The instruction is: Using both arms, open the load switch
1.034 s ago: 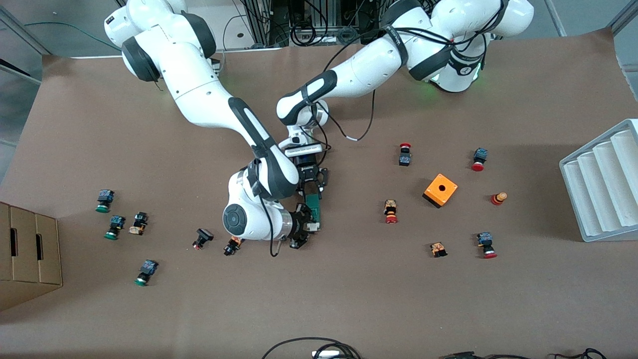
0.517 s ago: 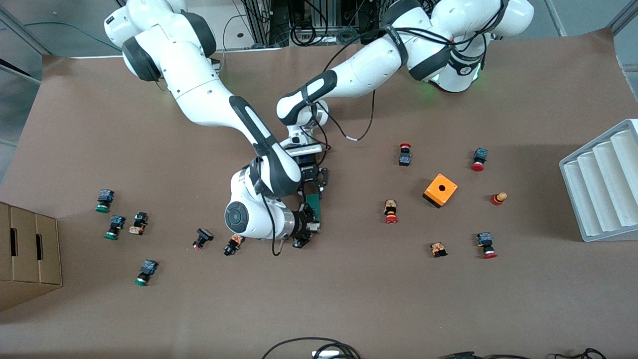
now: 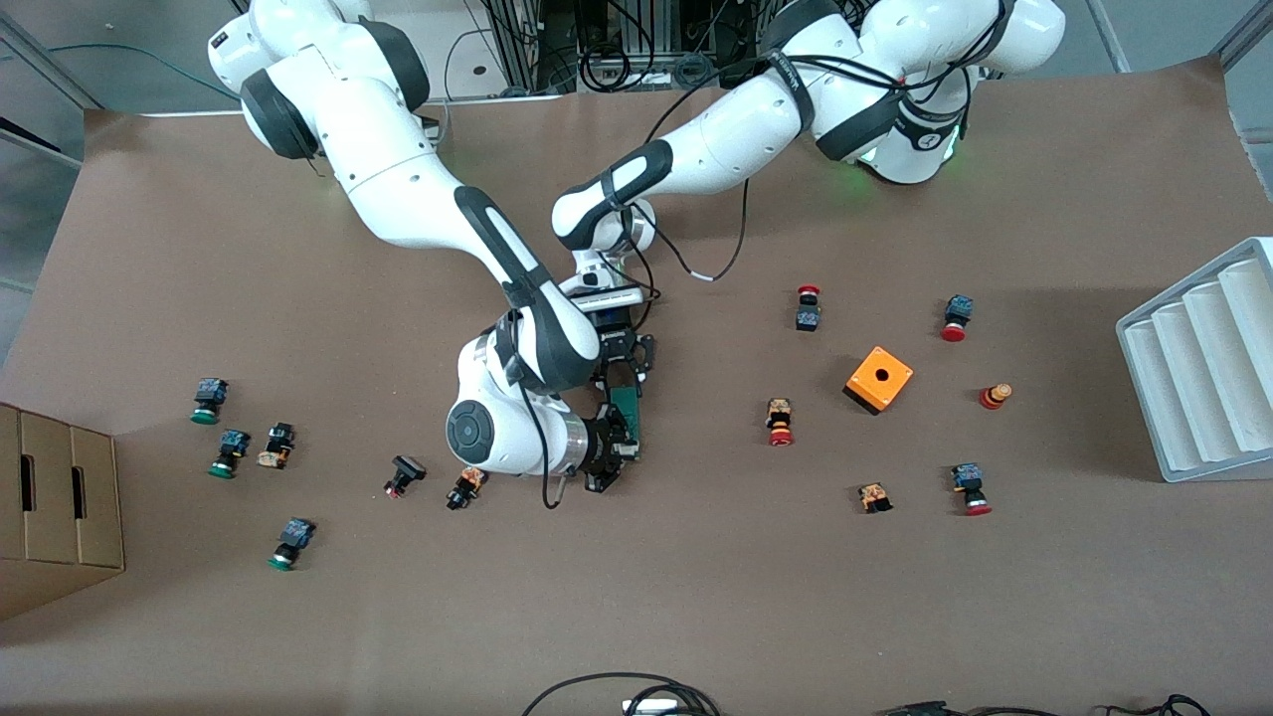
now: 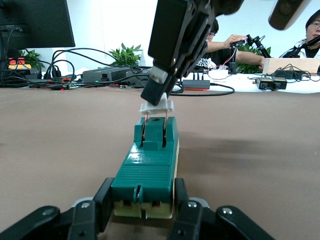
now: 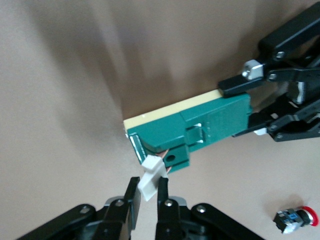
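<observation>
Near mid-table, between the two arms' reach, you have the load switch (image 3: 627, 410): a dark-green bar on a pale base, lying flat on the brown table (image 3: 696, 597); its white handle (image 5: 151, 178) is tilted up off the green body on two copper blades; left gripper (image 4: 145, 215): at table level, fingers closed on the end of the bar farther from the front camera, pinning it; right gripper (image 5: 146, 200): fingers pinched together on the white handle at the nearer end

Risks for you to weigh, as judgement only: the pinch on the handle looks narrow, so it could slip free if the pull runs off the blades' arc; a pull with too much lift could drag the whole bar out of the left gripper's clamp; sideways force could bend the copper blades; the small black push button (image 3: 463, 488) beside the right wrist could be knocked by a wide swing

Containers: orange box (image 3: 879, 379) toward the left arm's end, one round hole on top, contents not visible; white ribbed tray (image 3: 1198, 363) at that table edge, channels showing nothing; cardboard box (image 3: 55, 507) at the right arm's end, flaps shut, contents hidden
</observation>
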Controlling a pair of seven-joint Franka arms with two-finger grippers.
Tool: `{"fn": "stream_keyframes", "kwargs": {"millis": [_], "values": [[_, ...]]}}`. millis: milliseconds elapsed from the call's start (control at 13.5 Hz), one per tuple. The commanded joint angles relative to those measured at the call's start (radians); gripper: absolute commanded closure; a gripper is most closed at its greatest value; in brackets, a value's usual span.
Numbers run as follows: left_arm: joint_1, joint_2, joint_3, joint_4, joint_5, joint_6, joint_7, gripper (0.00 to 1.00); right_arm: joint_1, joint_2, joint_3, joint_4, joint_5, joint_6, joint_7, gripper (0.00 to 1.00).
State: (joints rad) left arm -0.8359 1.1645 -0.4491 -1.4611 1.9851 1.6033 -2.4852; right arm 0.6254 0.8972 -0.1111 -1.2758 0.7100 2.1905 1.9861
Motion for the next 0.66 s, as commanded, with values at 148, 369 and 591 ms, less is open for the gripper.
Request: {"fn": "stream_keyframes", "kwargs": {"millis": [148, 369, 591], "values": [[0.001, 0.012, -0.007, 0.010, 0.001, 0.006, 0.008, 0.46, 0.011, -0.003, 0.013, -0.033, 0.005, 0.026, -0.004, 0.90], [0.001, 0.012, -0.007, 0.010, 0.001, 0.006, 0.008, 0.46, 0.011, -0.014, 0.014, -0.053, 0.003, 0.025, -0.020, 0.90], [0.001, 0.012, -0.007, 0.010, 0.001, 0.004, 0.008, 0.46, 0.011, -0.030, 0.014, -0.085, 0.002, 0.025, -0.044, 0.90]]}}
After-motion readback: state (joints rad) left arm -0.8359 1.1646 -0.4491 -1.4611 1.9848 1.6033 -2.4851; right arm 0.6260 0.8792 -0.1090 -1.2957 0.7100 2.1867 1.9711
